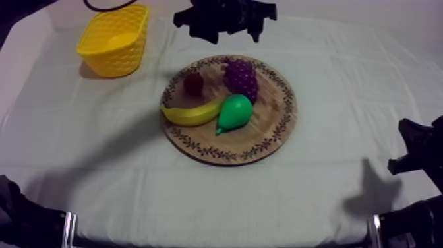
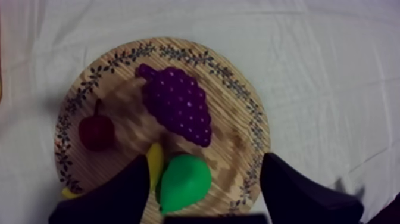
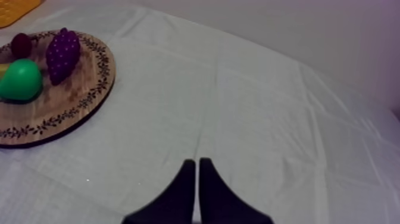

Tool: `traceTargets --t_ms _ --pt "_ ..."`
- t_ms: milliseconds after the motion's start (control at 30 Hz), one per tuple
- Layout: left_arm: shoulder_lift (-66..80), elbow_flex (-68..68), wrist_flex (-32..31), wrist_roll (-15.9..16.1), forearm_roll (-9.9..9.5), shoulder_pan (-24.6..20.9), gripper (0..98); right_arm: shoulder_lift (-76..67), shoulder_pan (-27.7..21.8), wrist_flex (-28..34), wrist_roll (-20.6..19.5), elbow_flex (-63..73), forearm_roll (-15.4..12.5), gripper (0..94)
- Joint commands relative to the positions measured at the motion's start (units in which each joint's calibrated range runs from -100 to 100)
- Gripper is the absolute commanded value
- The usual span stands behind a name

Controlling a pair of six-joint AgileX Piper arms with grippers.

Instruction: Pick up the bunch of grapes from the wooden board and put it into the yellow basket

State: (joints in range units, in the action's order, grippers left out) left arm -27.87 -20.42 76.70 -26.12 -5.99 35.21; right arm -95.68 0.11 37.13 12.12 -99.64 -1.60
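The purple bunch of grapes (image 1: 240, 78) lies on the far part of the round wooden board (image 1: 277, 132), with a small red fruit (image 1: 193, 83) to its left. My left gripper (image 1: 231, 30) hangs above the board. Its fingers (image 2: 119, 193) stand wide apart over the board (image 2: 238, 89), open and holding nothing, with the grapes (image 2: 178, 107) beyond the fingertips. The yellow basket (image 1: 112, 39) stands at the far left. My right gripper (image 3: 196, 170) is shut on nothing, low over the cloth right of the board (image 3: 89, 101).
A banana (image 1: 191, 113) and a green pear (image 1: 234, 112) lie on the near part of the board, in front of the grapes. My right arm (image 1: 415, 152) sits at the table's right edge. Bare cloth lies between board and basket.
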Motion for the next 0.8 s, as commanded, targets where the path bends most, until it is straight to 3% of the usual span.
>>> traceTargets --t_ms 0,767 --pt "-0.9 -0.4 -0.1 0.0 0.38 -0.2 68.4 0.0 0.0 0.0 0.0 0.0 0.0 0.5" --pt "-14.2 -3.7 -1.5 2.3 5.81 -2.6 70.8 0.0 0.0 0.0 0.0 0.0 0.0 0.5"
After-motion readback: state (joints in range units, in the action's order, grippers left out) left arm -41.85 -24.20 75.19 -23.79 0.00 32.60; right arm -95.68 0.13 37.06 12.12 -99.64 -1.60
